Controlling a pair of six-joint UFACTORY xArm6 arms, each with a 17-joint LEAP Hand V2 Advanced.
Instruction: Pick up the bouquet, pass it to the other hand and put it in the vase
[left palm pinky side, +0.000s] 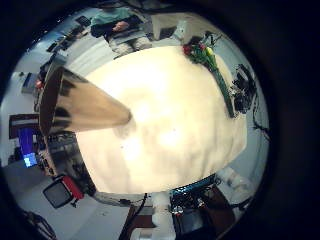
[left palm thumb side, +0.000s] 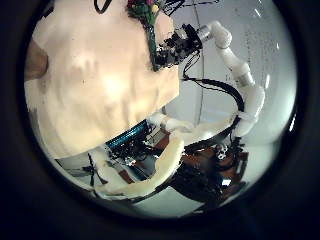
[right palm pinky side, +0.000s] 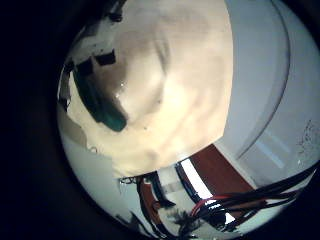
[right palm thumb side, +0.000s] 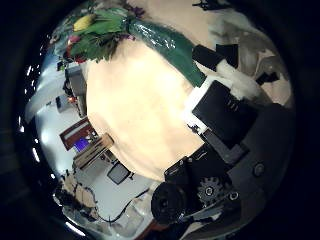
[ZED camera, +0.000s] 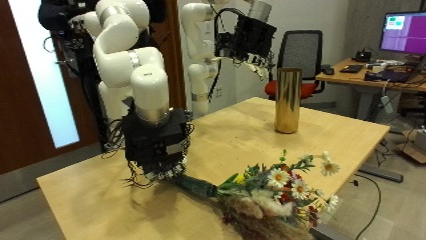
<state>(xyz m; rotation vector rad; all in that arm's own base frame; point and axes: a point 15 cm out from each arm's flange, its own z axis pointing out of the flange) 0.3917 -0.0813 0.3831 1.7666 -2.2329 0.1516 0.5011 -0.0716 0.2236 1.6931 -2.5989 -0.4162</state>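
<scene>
On the light wooden table (ZED camera: 253, 135) we see the right hand (ZED camera: 160, 150) lowered at the wrapped stem end of the bouquet (ZED camera: 273, 190), which lies flat near the table's front edge, flowers pointing away from the hand. In the right thumb side palm view the green wrap (right palm thumb side: 160, 40) runs beside a finger (right palm thumb side: 225, 110), but we cannot tell whether it is pinched. The left hand (ZED camera: 248, 38) hangs high, fingers relaxed, holding nothing. The gold vase (ZED camera: 286, 100) stands upright, well apart from the bouquet
</scene>
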